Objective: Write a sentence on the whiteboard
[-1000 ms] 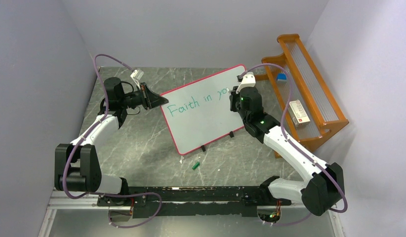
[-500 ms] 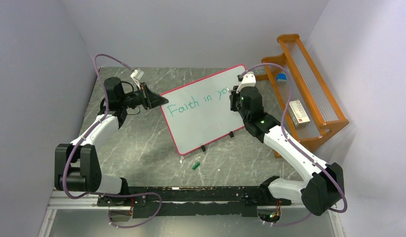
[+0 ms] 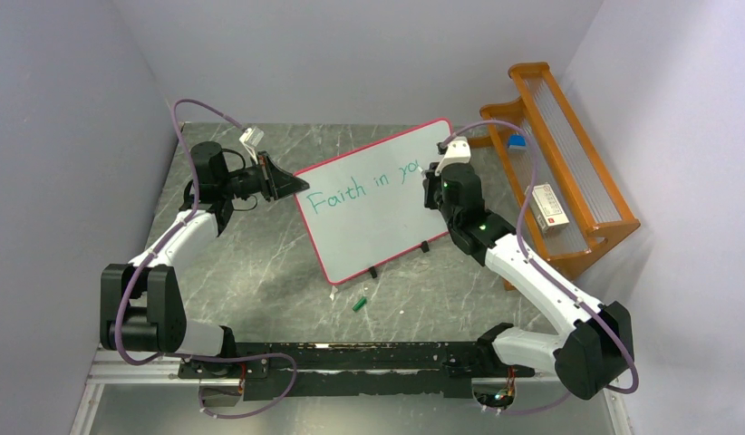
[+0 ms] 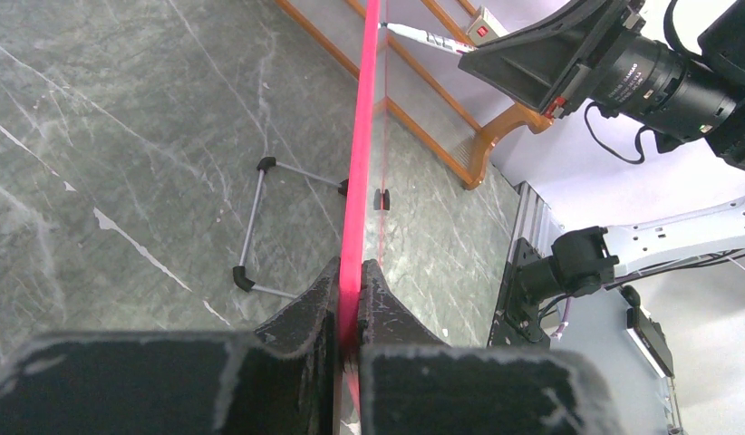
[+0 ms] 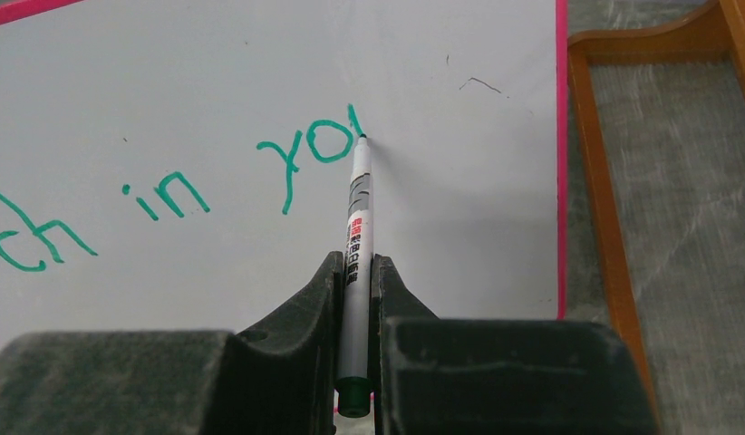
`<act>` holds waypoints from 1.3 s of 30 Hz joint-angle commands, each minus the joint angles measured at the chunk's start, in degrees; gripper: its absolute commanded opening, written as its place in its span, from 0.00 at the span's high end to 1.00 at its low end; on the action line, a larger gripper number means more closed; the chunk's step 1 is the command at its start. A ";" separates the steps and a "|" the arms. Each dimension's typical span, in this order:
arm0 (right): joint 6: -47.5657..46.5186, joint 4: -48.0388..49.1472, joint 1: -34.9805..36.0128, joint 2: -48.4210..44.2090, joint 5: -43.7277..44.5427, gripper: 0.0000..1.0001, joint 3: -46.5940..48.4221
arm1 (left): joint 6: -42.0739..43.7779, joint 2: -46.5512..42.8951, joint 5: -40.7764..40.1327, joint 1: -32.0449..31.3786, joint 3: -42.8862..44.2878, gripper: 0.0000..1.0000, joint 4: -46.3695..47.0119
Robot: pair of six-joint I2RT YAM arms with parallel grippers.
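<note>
Nearest the arm bases, a small green marker cap (image 3: 358, 304) lies on the grey marble-pattern table (image 3: 251, 263), just below the lower edge of the whiteboard (image 3: 369, 217).

The whiteboard stands tilted on small black feet near the table centre. In the top view its long axis runs from about 8 o'clock to 2 o'clock.

The left gripper (image 4: 349, 304) is clenched on the pink-red frame at the board's left edge, at 9 o'clock from the board centre in the top view. In the left wrist view the frame passes edge-on between both fingers (image 4: 307, 313). A thin wire stand (image 4: 256, 222) with black tips rests on the table behind the board.

The right gripper (image 5: 355, 281) is clenched on a white-barrelled marker (image 5: 358, 213). Its green end protrudes at the rear of the jaws. The tip touches the board surface at the upper right, at 1 o'clock from the board centre.

The sentence (image 5: 169, 195), written in green, reads "Faith in yo" plus one short stroke. The marker tip sits at the lower end of that stroke.

Farthest, at 2 o'clock from the board, an orange wooden rack (image 3: 568, 163) holds a small blue item (image 3: 517, 141) and a white box (image 3: 549, 207).
</note>
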 commanded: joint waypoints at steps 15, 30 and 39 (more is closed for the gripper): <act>-0.06 1.72 -1.34 0.36 1.72 1.00 -0.01 | 4.18 1.62 -1.10 -1.44 -0.56 0.95 -5.32; -0.82 3.92 -1.77 1.36 1.10 1.00 2.15 | 4.15 1.67 -1.18 -1.44 -0.56 0.95 -5.40; -0.90 3.93 -1.91 1.70 0.64 1.00 2.72 | 4.18 1.66 -1.07 -1.44 -0.57 0.95 -5.38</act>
